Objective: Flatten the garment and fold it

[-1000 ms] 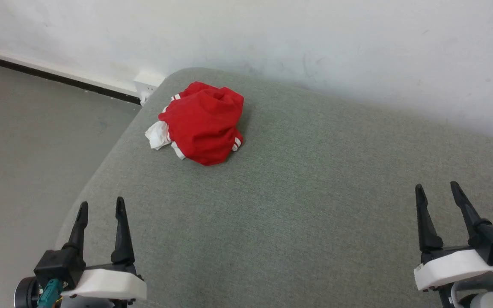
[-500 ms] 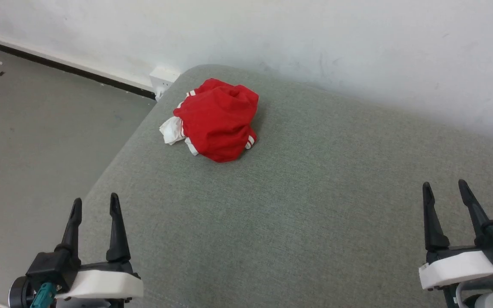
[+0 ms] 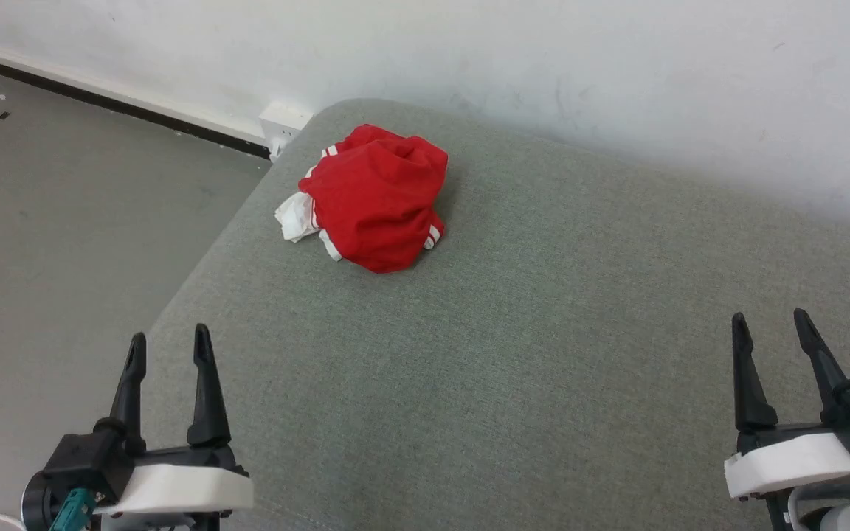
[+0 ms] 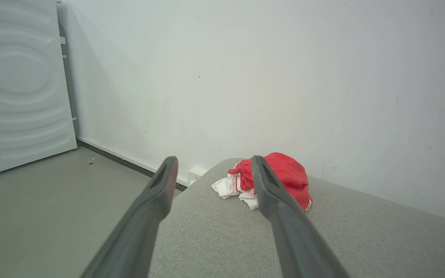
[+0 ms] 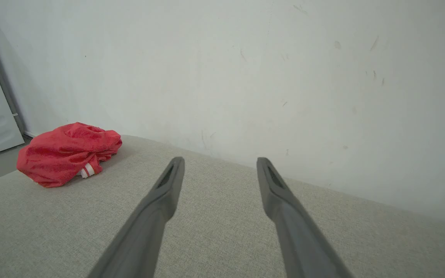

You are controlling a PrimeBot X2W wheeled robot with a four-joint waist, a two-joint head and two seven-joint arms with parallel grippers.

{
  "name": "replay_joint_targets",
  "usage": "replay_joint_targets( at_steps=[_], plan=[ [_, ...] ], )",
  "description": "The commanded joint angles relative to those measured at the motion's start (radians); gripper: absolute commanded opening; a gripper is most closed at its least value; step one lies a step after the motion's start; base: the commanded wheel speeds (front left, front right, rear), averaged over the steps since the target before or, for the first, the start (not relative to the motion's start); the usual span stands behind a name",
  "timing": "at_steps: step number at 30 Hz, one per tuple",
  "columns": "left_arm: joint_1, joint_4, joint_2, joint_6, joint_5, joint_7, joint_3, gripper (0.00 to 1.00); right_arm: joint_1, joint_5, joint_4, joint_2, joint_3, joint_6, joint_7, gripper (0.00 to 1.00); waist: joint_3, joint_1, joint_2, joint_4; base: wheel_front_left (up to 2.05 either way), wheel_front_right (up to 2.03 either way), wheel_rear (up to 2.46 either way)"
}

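Red cloth lies bunched in a heap: the garment point(image 3: 377, 199) sits crumpled near the far left corner of a grey-green upholstered surface point(image 3: 543, 369), close to the white wall point(image 3: 617, 66) behind it. White fabric and red-and-white striped trim poke out along the heap's left and lower edges.

The left gripper point(image 3: 169, 333) hovers at the near left edge of the surface, its two dark fingers spread wide with nothing between them. The right gripper point(image 3: 769, 316) hangs over the near right side, likewise parted wide and empty. Both are well apart from the garment.

From the left wrist, the heap shows partly behind one finger; from the right wrist, it lies off to the left of both fingers. Grey floor point(image 3: 63, 221) runs beside the surface, with a dark skirting strip point(image 3: 100, 105) at the foot of the wall and a small white wall box point(image 3: 283, 122) just beyond the surface's corner. A white ribbed panel point(image 4: 17, 85) stands farther along.
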State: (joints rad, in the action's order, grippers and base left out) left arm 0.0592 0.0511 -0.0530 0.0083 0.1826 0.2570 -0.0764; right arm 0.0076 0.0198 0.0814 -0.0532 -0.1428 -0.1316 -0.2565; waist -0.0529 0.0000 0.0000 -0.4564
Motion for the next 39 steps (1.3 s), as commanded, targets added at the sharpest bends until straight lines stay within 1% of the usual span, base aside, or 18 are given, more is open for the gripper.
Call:
replay_joint_targets(
  at_steps=[1,3,4,8,9,11,13,17,18,20,23,25,31,34,37,39],
  plan=[
    [0.005,0.016,0.003,-0.014,0.013,0.005,0.012,1.0,-0.007,-0.003,-0.002,0.003,0.0,0.001,-0.005,1.0,-0.001,0.0,0.0,0.001,0.0,0.0,0.0],
    [-0.018,0.054,0.003,-0.026,0.049,0.002,0.019,1.0,-0.004,-0.005,-0.005,0.003,-0.007,0.001,-0.005,1.0,-0.007,0.0,0.0,-0.003,0.0,0.0,0.0],
    [-0.036,0.072,-0.007,-0.036,0.055,-0.02,0.023,1.0,-0.002,-0.008,-0.007,0.003,-0.012,0.001,-0.005,1.0,-0.01,0.0,0.0,-0.007,0.0,0.0,0.0],
    [-0.165,0.139,-0.093,-0.077,0.073,-0.162,0.027,1.0,0.003,-0.015,-0.012,0.003,-0.029,0.001,-0.005,1.0,-0.028,0.0,0.0,-0.019,0.0,0.0,0.0],
    [-0.165,0.139,-0.093,-0.077,0.073,-0.162,0.027,1.0,0.003,-0.015,-0.012,0.003,-0.029,0.001,-0.005,1.0,-0.028,0.0,0.0,-0.019,0.0,0.0,0.0],
    [-0.244,0.141,-0.154,-0.095,0.067,-0.251,0.038,1.0,0.001,-0.02,-0.017,0.003,-0.033,0.001,-0.005,1.0,-0.042,0.0,0.0,-0.02,0.0,0.0,0.0],
    [-0.337,0.126,-0.188,-0.108,0.097,-0.322,0.045,1.0,-0.005,-0.027,-0.021,0.003,-0.034,0.001,-0.005,1.0,-0.06,0.0,0.0,-0.017,0.0,0.0,0.0],
    [-0.503,0.031,-0.265,-0.129,0.141,-0.443,0.097,1.0,-0.022,-0.045,-0.03,0.003,-0.025,0.001,-0.005,1.0,-0.1,0.0,0.0,0.002,0.0,0.0,0.0],
    [-0.542,-0.001,-0.27,-0.131,0.169,-0.463,0.101,1.0,-0.027,-0.05,-0.032,0.003,-0.021,0.001,-0.005,1.0,-0.112,0.0,0.0,0.009,0.0,0.0,0.0],
    [-0.604,-0.065,-0.31,-0.135,0.176,-0.506,0.131,1.0,-0.039,-0.061,-0.041,0.003,-0.016,0.001,-0.005,1.0,-0.137,0.0,0.0,0.026,0.0,0.0,0.0],
    [-0.68,-0.162,-0.332,-0.137,0.221,-0.558,0.159,1.0,-0.057,-0.081,-0.064,0.003,-0.016,0.001,-0.005,1.0,-0.181,0.0,0.0,0.05,0.0,0.0,0.0],
    [-0.728,-0.223,-0.337,-0.138,0.253,-0.585,0.166,1.0,-0.066,-0.098,-0.084,0.003,-0.022,0.001,-0.005,1.0,-0.211,0.0,0.0,0.063,0.0,0.0,0.0],
    [-0.847,-0.386,-0.375,-0.139,0.309,-0.674,0.216,1.0,-0.074,-0.144,-0.142,0.003,-0.04,0.001,-0.005,1.0,-0.289,0.0,0.0,0.089,0.0,0.0,0.0],
    [-0.895,-0.442,-0.397,-0.139,0.353,-0.736,0.263,1.0,-0.074,-0.165,-0.177,0.003,-0.048,0.001,-0.001,1.0,-0.328,0.0,0.0,0.101,0.0,0.0,0.0],
    [-0.936,-0.48,-0.417,-0.139,0.409,-0.771,0.309,1.0,-0.083,-0.183,-0.22,0.003,-0.052,0.001,0.014,1.0,-0.372,0.0,0.0,0.115,0.0,0.0,0.0],
    [-0.956,-0.505,-0.419,-0.139,0.45,-0.791,0.329,1.0,-0.088,-0.195,-0.251,0.003,-0.051,0.001,0.026,1.0,-0.399,0.0,0.0,0.122,0.0,0.0,0.0]
  ],
)
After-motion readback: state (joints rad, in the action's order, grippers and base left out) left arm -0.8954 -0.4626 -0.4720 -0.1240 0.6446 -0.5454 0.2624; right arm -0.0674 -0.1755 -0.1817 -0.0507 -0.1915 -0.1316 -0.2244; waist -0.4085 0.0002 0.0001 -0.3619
